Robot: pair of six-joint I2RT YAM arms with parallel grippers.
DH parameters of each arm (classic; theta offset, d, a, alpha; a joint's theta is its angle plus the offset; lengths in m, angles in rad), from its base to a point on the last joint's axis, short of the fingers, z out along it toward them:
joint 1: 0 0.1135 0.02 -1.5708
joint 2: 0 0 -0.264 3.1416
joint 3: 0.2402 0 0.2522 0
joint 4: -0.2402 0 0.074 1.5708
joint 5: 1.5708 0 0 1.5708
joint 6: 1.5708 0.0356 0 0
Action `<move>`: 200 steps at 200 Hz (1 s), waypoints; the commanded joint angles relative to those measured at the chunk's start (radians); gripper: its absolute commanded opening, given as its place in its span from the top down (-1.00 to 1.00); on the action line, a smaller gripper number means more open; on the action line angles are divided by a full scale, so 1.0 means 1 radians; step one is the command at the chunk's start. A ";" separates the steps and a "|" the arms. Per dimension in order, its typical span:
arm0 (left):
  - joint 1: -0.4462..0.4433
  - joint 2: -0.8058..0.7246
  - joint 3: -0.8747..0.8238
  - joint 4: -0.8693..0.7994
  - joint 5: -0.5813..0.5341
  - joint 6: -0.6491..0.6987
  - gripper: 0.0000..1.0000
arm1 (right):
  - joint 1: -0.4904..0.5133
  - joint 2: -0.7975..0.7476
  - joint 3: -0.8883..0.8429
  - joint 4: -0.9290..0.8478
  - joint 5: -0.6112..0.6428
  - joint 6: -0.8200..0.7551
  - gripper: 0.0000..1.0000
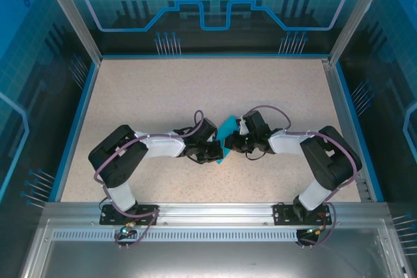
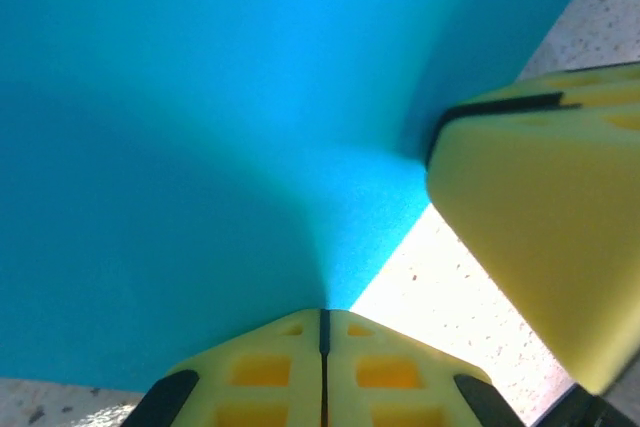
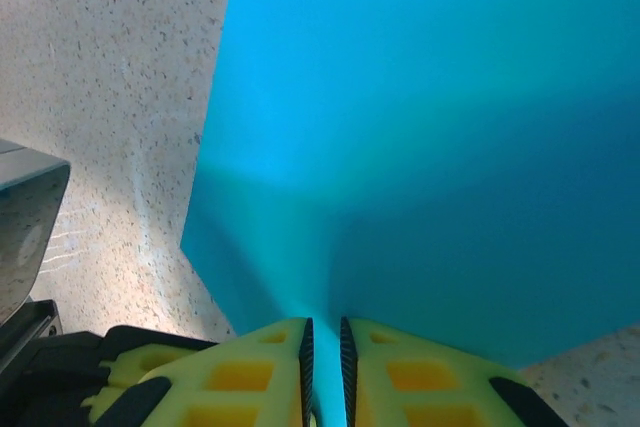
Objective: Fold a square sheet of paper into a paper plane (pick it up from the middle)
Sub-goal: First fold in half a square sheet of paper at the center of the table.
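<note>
Your square sheet of paper (image 1: 227,128) is near the middle of the bench (image 1: 163,89), a touch toward 6 o'clock from centre. It lies roughly flat between the two hands. Your left hand (image 1: 212,152) reaches in from 9 o'clock and your right hand (image 1: 238,142) from 3 o'clock, so they meet almost nose to nose.

In the left wrist view the left hand's fingers (image 2: 265,372) are pressed flat together, and the sheet runs straight into the seam between them, so that hand is pinching the paper. In the right wrist view the right hand stands narrow, with a thin strip of teal in the slot between its pads (image 3: 262,372), but it is not gripping the sheet yet.

Both hands sit close together low on the sheet, and a soft valley rises from each hand. I judge you are holding the sheet this way to bend it about a line between the hands.

One corner points toward 12 o'clock and another points toward 6. I cannot tell whether the lower corner touches the bench. In the right wrist view the free edge runs from 12 down to 8 o'clock, with bare bench beyond it at 9.

You have open room toward 12 o'clock, and the side walls at 9 and 3 are well apart from both arms. The tight spot is between the hands themselves: one right finger sits just beside the paper at 3 o'clock in the left wrist view.
</note>
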 commanded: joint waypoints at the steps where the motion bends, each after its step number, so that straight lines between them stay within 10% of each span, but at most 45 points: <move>1: -0.007 0.016 0.024 -0.013 0.005 -0.004 0.86 | -0.015 -0.044 -0.032 -0.001 -0.027 -0.030 0.64; 200: -0.005 0.029 0.027 0.058 0.015 -0.002 0.86 | -0.015 0.020 -0.006 -0.076 -0.028 -0.061 0.77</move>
